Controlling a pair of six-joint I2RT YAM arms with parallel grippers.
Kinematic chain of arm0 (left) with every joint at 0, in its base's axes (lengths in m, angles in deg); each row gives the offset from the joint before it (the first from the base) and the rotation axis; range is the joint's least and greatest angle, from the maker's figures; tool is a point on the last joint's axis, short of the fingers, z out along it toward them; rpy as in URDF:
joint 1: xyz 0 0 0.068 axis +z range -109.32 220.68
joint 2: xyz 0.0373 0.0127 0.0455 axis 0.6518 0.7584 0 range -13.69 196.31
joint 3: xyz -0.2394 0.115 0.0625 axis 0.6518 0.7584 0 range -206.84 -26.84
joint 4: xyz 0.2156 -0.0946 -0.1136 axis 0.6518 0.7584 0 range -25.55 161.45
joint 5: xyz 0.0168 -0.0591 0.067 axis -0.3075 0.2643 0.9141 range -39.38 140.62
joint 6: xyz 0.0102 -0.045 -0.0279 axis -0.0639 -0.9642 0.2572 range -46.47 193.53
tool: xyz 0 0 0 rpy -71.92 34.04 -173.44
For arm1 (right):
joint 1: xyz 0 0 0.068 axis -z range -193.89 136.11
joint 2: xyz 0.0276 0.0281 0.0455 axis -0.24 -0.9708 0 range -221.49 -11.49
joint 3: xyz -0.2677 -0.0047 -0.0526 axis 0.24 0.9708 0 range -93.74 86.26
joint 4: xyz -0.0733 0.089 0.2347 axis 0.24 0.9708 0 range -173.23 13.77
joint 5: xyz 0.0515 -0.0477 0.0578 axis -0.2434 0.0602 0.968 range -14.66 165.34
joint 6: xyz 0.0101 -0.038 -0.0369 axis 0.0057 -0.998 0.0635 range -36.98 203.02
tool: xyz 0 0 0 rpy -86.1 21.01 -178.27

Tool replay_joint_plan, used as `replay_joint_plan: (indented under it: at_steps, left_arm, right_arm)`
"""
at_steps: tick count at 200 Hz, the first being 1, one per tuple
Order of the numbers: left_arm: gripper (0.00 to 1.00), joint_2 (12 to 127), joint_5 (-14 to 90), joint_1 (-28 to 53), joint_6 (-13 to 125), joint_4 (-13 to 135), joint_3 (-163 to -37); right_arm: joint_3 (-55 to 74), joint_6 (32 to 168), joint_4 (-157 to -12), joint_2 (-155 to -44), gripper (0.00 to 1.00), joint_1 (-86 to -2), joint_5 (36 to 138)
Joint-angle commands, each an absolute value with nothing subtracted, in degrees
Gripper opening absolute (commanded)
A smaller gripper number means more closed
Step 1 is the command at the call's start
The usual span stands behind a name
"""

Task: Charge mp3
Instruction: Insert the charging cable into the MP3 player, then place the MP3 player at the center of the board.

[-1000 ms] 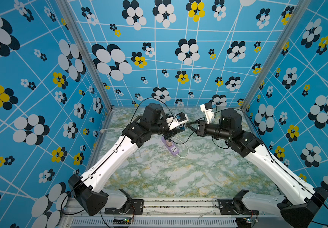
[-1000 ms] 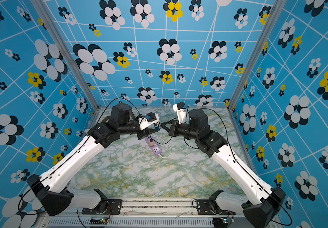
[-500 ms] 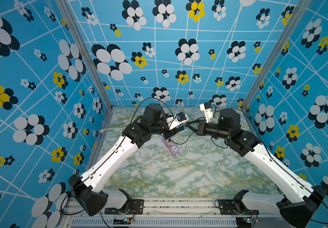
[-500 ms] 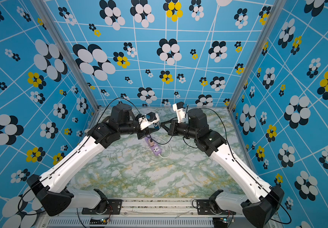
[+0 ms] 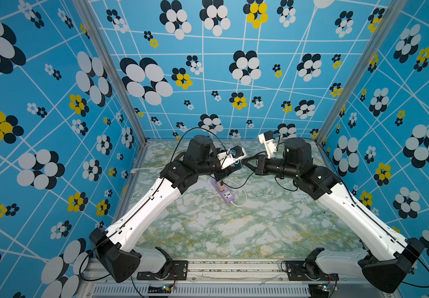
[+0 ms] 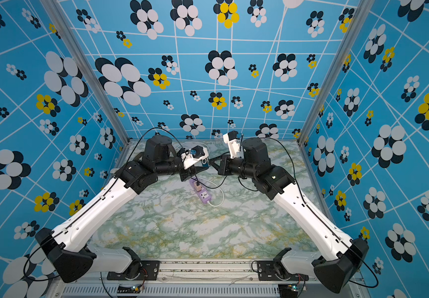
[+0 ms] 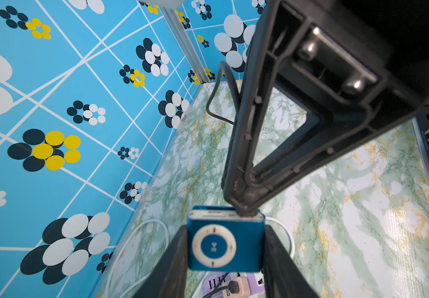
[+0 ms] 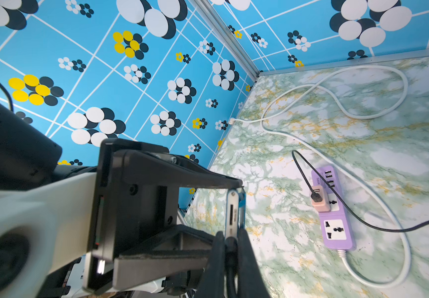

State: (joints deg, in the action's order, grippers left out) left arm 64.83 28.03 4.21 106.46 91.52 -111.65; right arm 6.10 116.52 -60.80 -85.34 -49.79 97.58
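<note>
1. The near half of the table (image 5: pixel 234 232) is bare marble, so nothing there gets in the way.
2. Past the middle lies the power strip (image 8: pixel 334 219), flat, with the pink charger (image 8: pixel 319 198) plugged into it. The black cable (image 8: pixel 389 229) trails off the charger with plenty of slack. I'd keep that slack, since a tug might pull the charger out.
3. In the air over the strip, toward the far edge of the table, the left gripper (image 7: pixel 225 232) is clamped on the mp3 (image 7: pixel 225 245) by its two side edges. This grasp is the backstop, so it wants to be firm and level.
4. Meeting it from the other side, the right gripper (image 8: pixel 231 247) is pinched tight on the cable's plug. Its tips touch the player's end edge near one corner. I cannot tell whether the plug is seated. I reckon the push should go straight along the plug's line, gently and without twisting. Otherwise the little player may pivot in its grasp.
</note>
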Motion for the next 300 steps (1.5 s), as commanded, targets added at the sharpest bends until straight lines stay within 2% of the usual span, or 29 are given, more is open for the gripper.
replay_joint_plan:
  at_steps: [1,41,51,64,84,89,116,134,149,162,192,197,212,226,252,273,286,300]
  left_arm:
    - [0.28,64.8,25.0,3.3,104.1,85.1,-115.2]
    - [0.27,66.8,25.2,3.3,99.1,81.8,-117.9]
    - [0.27,67.0,25.0,3.5,100.0,84.9,-118.0]
    - [0.28,66.1,25.1,4.5,100.4,89.0,-115.3]
    - [0.28,61.7,24.2,8.3,98.7,91.3,-104.4]
    - [0.28,60.5,24.2,9.5,98.2,91.4,-101.3]
    - [0.29,55.7,25.1,16.4,97.1,91.4,-88.8]
    - [0.3,56.5,24.8,19.8,101.4,96.9,-86.0]
    - [0.32,60.7,25.9,20.6,106.8,103.5,-85.7]
    - [0.34,65.8,28.4,20.5,110.3,107.6,-86.2]
    - [0.38,76.3,35.6,21.0,111.5,109.2,-88.6]
    - [0.42,77.3,36.1,21.4,111.2,108.8,-88.9]
    - [0.74,78.0,37.0,22.0,107.0,106.0,-89.2]
    - [0.99,75.2,35.4,22.1,104.3,103.2,-88.5]
    - [0.99,65.4,24.9,25.0,95.2,96.2,-85.5]
    - [0.99,57.0,22.2,31.2,77.3,83.4,-79.2]
    - [0.99,52.2,27.2,34.4,67.5,75.4,-73.0]
    - [0.99,48.2,40.9,35.3,64.9,72.2,-67.8]
  right_arm:
    - [4.3,113.0,-53.4,-88.8,0.0,-53.1,97.5]
    - [1.0,114.1,-50.0,-92.9,0.0,-53.8,96.7]
    - [1.2,115.0,-51.3,-92.5,0.23,-52.9,97.9]
    - [2.3,116.9,-54.6,-90.7,0.58,-49.9,100.7]
    - [8.4,119.7,-62.9,-84.3,0.95,-45.4,102.8]
    - [9.6,119.4,-63.5,-82.9,0.99,-44.4,102.8]
    - [17.4,115.2,-64.6,-77.0,0.99,-42.0,104.1]
    - [24.4,111.9,-68.9,-71.8,0.99,-41.3,102.4]
    - [30.7,112.8,-72.8,-67.8,1.0,-38.4,98.2]
    - [35.4,115.9,-77.0,-66.5,0.99,-33.8,98.5]
    - [37.8,117.8,-77.6,-67.0,0.99,-27.3,98.5]
    - [37.8,117.4,-77.0,-67.1,1.0,-26.8,97.9]
    - [37.9,115.9,-73.6,-67.6,1.0,-25.7,95.3]
    - [38.2,114.2,-70.1,-68.3,0.99,-24.8,93.0]
    - [41.3,113.5,-64.8,-67.9,1.0,-22.2,87.5]
    - [45.9,110.6,-63.9,-63.0,1.0,-21.1,72.3]
    - [50.8,107.6,-68.1,-59.1,1.0,-21.0,58.6]
    - [57.1,99.5,-76.7,-58.0,1.0,-20.1,51.1]
